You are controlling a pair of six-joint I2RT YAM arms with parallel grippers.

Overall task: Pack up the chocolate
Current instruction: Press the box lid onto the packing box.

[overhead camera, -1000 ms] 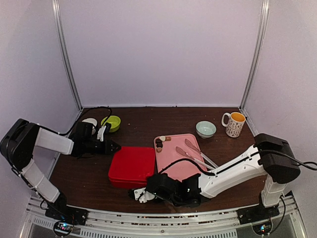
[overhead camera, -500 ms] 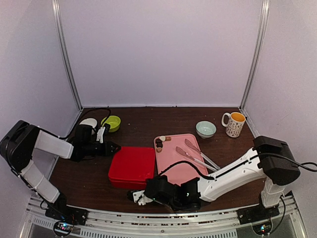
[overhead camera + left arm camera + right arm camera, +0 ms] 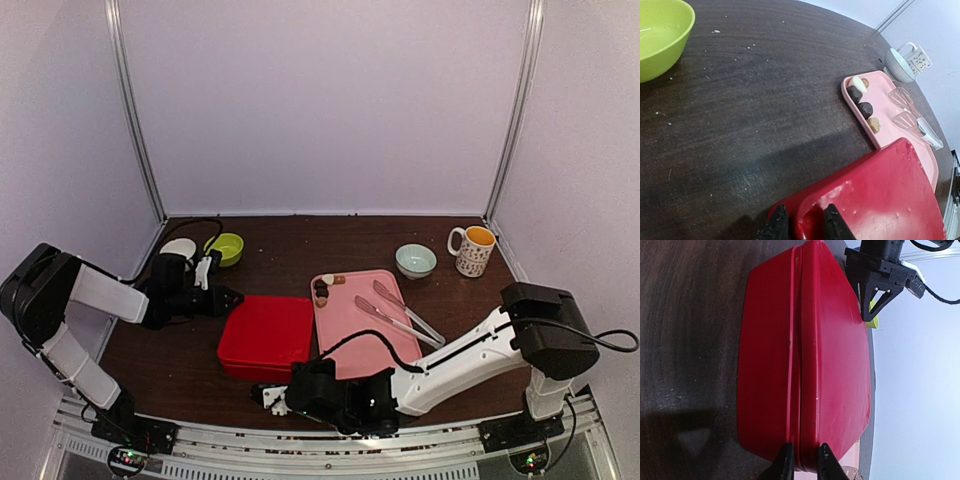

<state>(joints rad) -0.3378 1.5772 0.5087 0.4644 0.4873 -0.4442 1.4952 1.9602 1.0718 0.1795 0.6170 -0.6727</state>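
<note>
Glossy plain red box [image 3: 268,335]; pale pink tray [image 3: 345,325] to its right. The chocolates [image 3: 865,107] on the tray are cream-white, dark brown and light brown. The far-left bowl [image 3: 226,247] is lime green. The mug [image 3: 474,250] is white with small dark markings and orange inside. The worktop [image 3: 300,245] is dark brown wood grain.

Red box [image 3: 267,335] interior hidden, green bowl [image 3: 660,37] cut off, chocolate [image 3: 865,109] perhaps five pieces

The white-and-black left arm [image 3: 105,293] folds back at the elbow and reaches low, the left gripper [image 3: 232,297] level, black fingers [image 3: 776,229] pinching a red plastic box [image 3: 268,335] by its rim. The right arm [image 3: 455,355] stretches leftward, wrist low, the right gripper [image 3: 268,393] clamped narrowly on the near rim.
</note>
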